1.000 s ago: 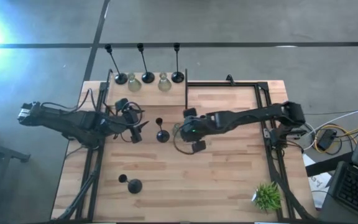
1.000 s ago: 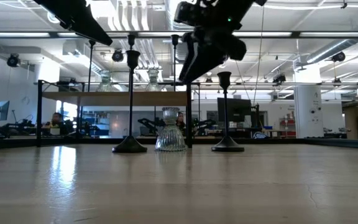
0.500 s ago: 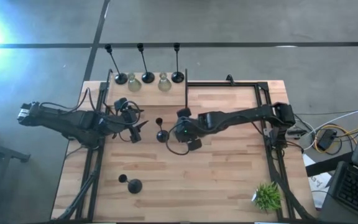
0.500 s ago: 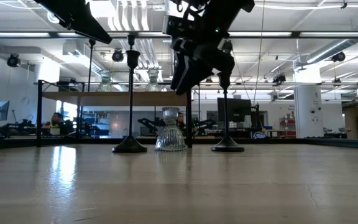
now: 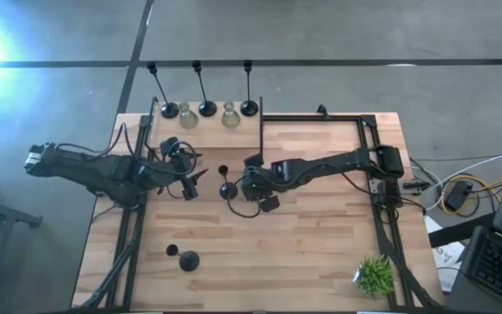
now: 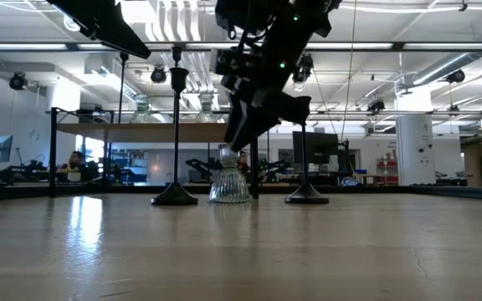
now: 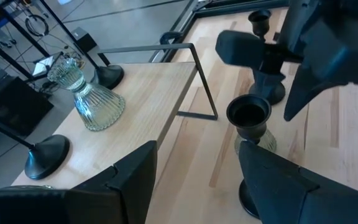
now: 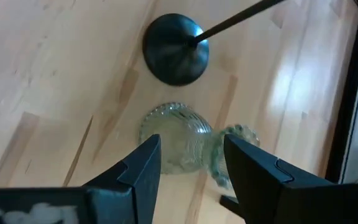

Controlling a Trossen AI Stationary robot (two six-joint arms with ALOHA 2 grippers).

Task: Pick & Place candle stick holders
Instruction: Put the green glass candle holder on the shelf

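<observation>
A squat clear glass candle stick holder (image 8: 176,146) stands on its ribbed base on the wooden table (image 5: 321,253), also in the low view (image 6: 229,186). My right gripper (image 8: 191,162) hangs open just above it, slanting down, one finger on either side and touching nothing; in the high view it (image 5: 247,185) covers the glass. Close beside stands a tall black holder (image 5: 227,189) on its round base (image 8: 176,48). My left gripper (image 5: 194,183) waits open to the left of it, above the table. Another tall black holder (image 5: 188,260) stands near the front left.
Along the far edge, tall black holders (image 5: 207,108) and glass ones (image 5: 230,116) stand in a row. A thin black metal frame (image 5: 261,131) rises by them. A small potted plant (image 5: 375,275) sits at the near right corner. Bare wood lies on the table's right half.
My right gripper has gone toward the table's left edge and down, rolling slightly, coming over the glass holder beside the tall black one. The holders have stayed where they were.
</observation>
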